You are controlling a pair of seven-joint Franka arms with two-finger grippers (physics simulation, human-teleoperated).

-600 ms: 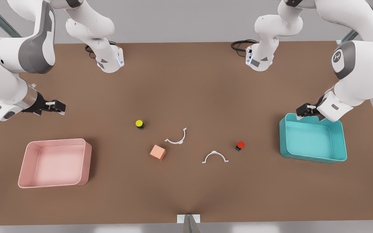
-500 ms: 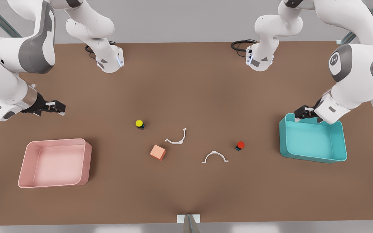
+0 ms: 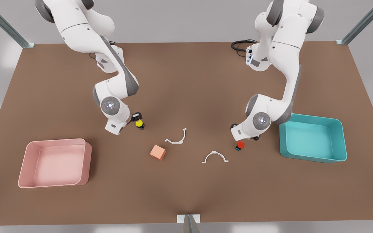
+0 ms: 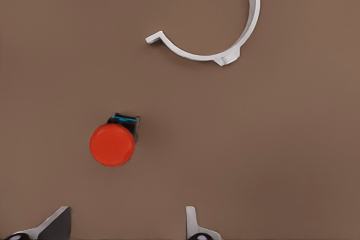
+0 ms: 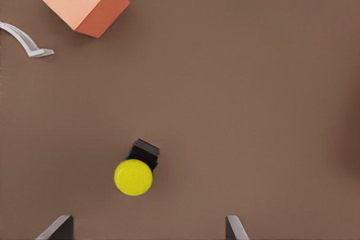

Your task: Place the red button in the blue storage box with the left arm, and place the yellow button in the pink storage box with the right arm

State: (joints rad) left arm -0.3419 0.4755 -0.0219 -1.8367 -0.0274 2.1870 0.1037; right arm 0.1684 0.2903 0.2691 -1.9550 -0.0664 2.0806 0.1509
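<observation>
Both buttons, red button [image 3: 240, 145] and yellow button [image 3: 139, 123], lie on the table outside the boxes, fingers spread.

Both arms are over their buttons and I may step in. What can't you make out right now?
- Front view: left tool sits behind its own wrist above the red button.
- Front view: right tool is mostly behind its wrist beside the yellow button.
- Both wrist views: fingers, all but the tips, cut off by the edge.

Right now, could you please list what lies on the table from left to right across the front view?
Pink box → yellow button → orange cube → first white clip → second white clip → red button → blue box.
</observation>
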